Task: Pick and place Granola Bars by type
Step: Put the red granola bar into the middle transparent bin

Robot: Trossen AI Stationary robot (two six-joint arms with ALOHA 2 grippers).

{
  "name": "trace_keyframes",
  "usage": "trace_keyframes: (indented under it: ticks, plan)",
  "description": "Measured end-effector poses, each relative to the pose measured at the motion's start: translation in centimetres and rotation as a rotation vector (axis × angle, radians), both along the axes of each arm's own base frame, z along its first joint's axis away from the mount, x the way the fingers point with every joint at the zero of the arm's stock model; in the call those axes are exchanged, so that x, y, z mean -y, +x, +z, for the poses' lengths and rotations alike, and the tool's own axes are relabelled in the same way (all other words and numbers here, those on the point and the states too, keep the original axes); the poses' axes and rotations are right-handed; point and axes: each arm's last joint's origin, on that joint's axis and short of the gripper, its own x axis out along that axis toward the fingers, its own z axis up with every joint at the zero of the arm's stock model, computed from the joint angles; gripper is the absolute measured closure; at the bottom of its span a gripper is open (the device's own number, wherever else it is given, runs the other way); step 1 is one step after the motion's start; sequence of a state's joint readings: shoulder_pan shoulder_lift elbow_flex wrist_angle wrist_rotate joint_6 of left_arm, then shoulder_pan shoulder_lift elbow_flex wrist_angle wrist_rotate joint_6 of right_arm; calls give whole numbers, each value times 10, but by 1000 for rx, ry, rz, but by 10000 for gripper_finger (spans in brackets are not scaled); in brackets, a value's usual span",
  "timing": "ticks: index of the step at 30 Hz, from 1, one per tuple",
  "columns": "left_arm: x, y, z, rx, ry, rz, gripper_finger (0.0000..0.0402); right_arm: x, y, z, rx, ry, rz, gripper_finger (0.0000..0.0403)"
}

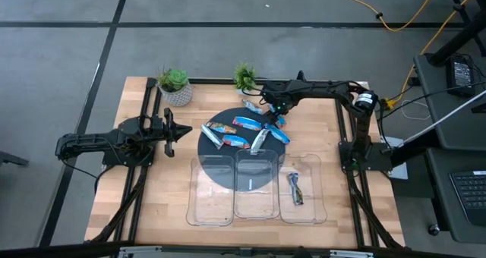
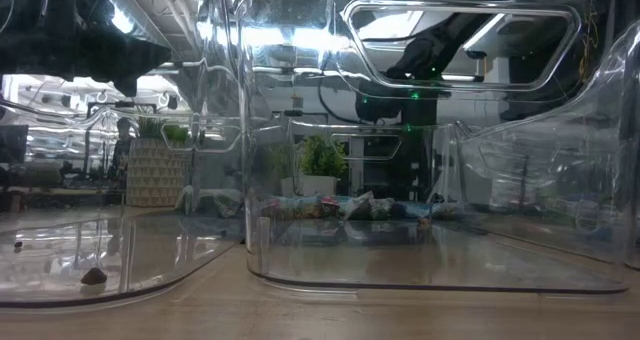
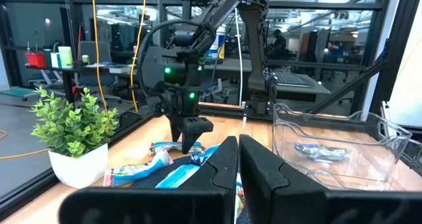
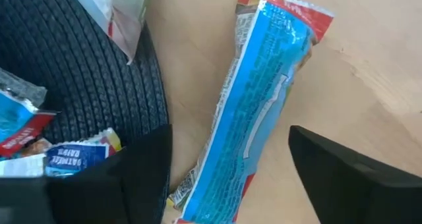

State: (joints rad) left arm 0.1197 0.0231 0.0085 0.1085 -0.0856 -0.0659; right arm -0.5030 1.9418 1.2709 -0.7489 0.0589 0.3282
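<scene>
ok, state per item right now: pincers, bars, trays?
Right pincer: open, straddling a blue bar lying on bare wood beside the dark mat, not gripping it yet.
Left pincer: shut, empty, waiting at the table's left side.
Loose bars: lying flat, scattered on the mat.
Right tray: holds one bar.
Middle tray: nothing visible inside.
Left tray: nothing visible inside.

light: bright, even – overhead; glare: clear trays (image 2: 430,130), low view; blur: near fingers (image 4: 343,178)
</scene>
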Motion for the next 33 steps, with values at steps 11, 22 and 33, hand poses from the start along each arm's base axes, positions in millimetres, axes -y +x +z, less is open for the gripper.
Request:
trace_keyframes:
  ticks: [11, 22, 33]
  plan:
    - [0, 0, 0, 0, 0, 0, 393, 0, 0, 0, -6, -10, 75, 284]
    - [0, 0, 0, 0, 0, 0, 390, -1, -1, 2, -19, -6, 154, 371]
    - [0, 0, 0, 0, 0, 0, 389, -4, -9, 21, -25, -18, 240, 390]
